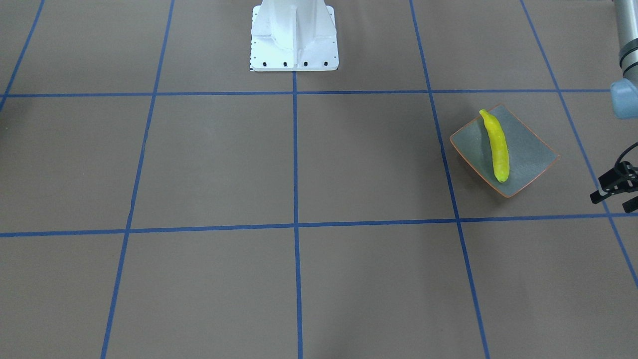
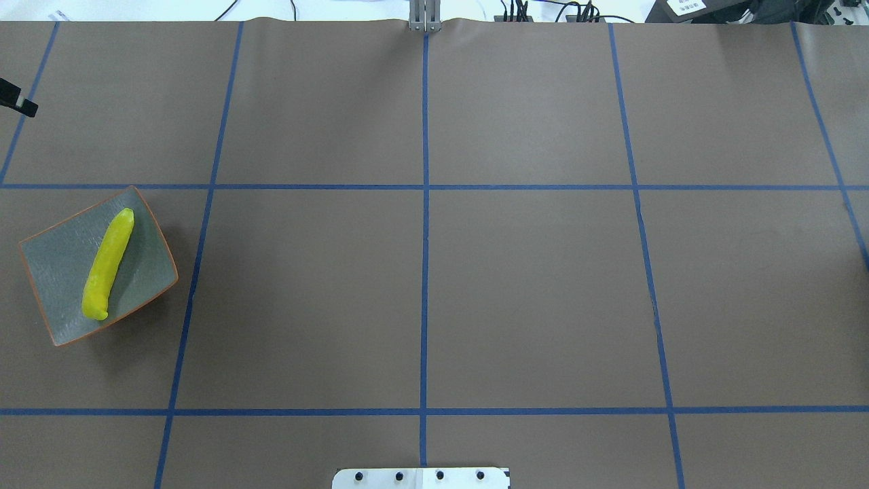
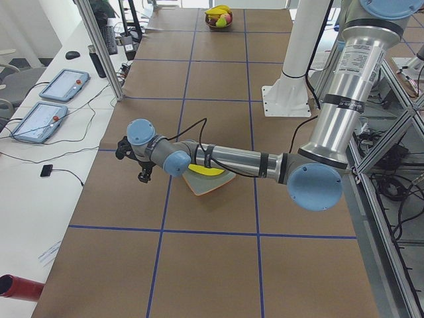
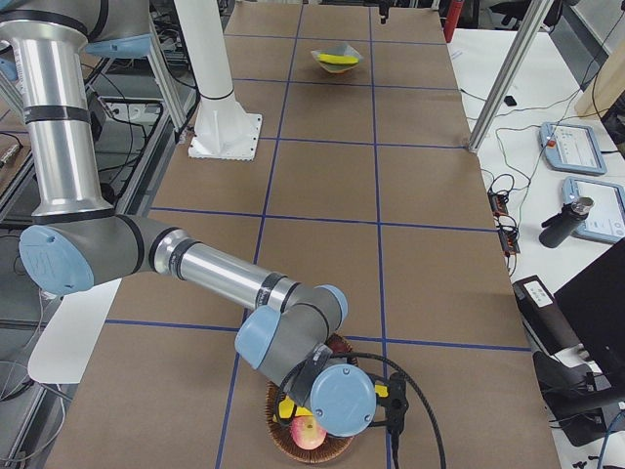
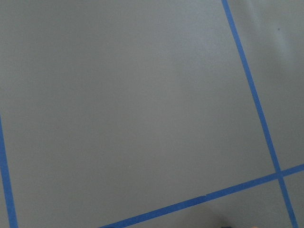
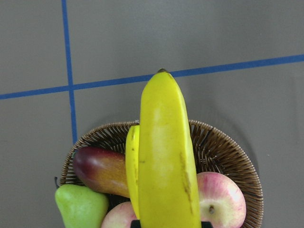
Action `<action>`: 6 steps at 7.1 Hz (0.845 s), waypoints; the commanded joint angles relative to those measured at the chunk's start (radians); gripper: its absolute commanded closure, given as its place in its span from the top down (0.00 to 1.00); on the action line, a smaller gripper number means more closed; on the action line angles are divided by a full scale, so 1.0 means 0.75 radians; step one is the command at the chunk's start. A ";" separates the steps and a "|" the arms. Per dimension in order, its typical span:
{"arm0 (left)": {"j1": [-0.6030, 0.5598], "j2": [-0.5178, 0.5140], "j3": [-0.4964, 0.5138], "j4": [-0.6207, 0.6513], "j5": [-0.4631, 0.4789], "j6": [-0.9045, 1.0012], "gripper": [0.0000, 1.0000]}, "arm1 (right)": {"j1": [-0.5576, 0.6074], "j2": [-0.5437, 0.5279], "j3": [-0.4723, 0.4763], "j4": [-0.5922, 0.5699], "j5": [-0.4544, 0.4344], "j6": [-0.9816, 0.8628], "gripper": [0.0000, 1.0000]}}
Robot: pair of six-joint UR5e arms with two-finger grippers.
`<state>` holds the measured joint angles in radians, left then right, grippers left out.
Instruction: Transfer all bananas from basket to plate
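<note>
Right tool [image 6: 169, 224]: fingers cut off at wrist frame's lower edge, clamped on held banana [image 6: 166, 152] above basket [image 6: 228, 156]; basket also held spare banana [image 6: 132, 166], apple [image 6: 221, 199], pear [image 6: 80, 206]; overhead view missed it. Plate [image 2: 61, 272], overhead left, carried plated banana [image 2: 108, 263]. Left tool [image 1: 612, 201], clipped at front view's right edge: fingers apart, empty.

No text is reading clearly anywhere: a white label [image 2: 686, 5] lying beyond the worktop's [image 2: 529, 285] far edge is carrying print too small to make out.
</note>
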<state>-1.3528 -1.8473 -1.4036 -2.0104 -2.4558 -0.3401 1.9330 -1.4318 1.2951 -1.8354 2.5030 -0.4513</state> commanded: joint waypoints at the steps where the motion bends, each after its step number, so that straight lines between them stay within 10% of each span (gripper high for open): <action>1: 0.008 -0.028 -0.008 0.005 -0.114 -0.204 0.81 | -0.145 -0.003 0.165 -0.005 0.147 0.261 0.00; 3: 0.071 -0.142 -0.006 -0.009 -0.241 -0.486 0.81 | -0.418 0.003 0.411 0.040 0.189 0.679 0.00; 6: 0.157 -0.281 -0.053 -0.023 -0.266 -0.687 0.96 | -0.905 0.223 0.568 0.610 0.069 1.772 0.00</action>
<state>-1.2521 -2.0177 -1.4272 -2.0258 -2.6518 -0.7759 1.4032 -1.3434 1.6988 -1.5672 2.6103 0.5552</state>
